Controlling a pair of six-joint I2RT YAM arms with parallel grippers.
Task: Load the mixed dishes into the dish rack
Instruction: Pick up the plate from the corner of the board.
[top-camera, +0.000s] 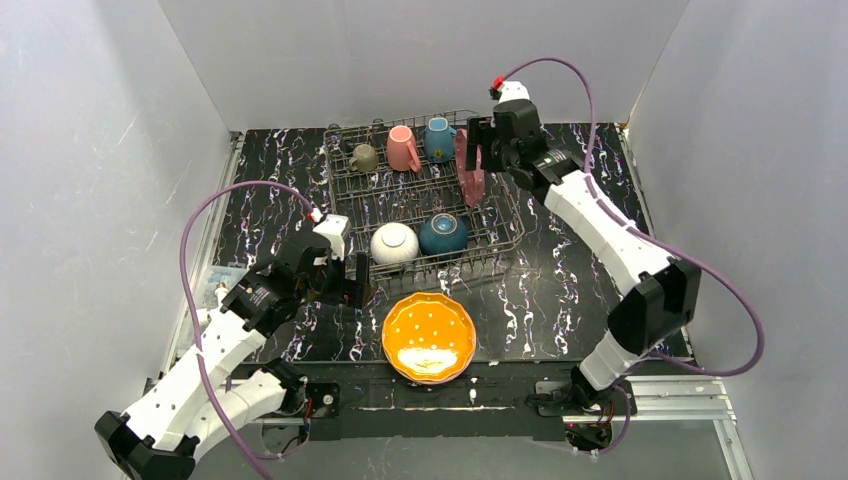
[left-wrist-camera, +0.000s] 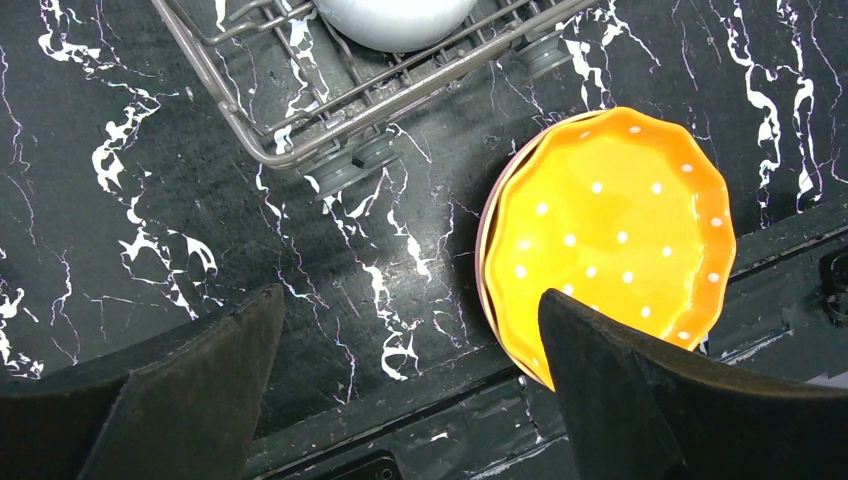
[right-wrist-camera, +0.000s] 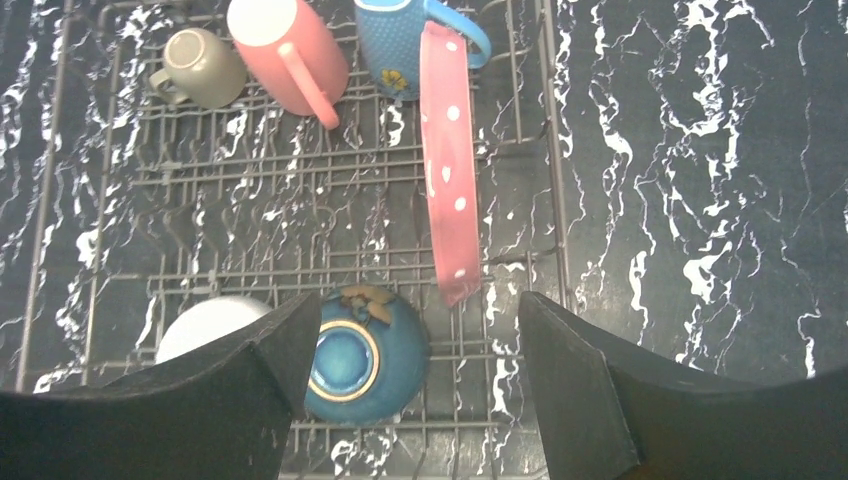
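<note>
Only a pink rim (left-wrist-camera: 483, 250) shows beneath the orange plate (left-wrist-camera: 610, 230); the top edge crops the white bowl (left-wrist-camera: 395, 18).

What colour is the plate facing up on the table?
The plate is orange with white dots, clearest in the left wrist view.

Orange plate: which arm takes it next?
Left. The left gripper, open, hovers beside the orange plate on the table; the right gripper is across the dish rack, above the racked pink plate.
</note>
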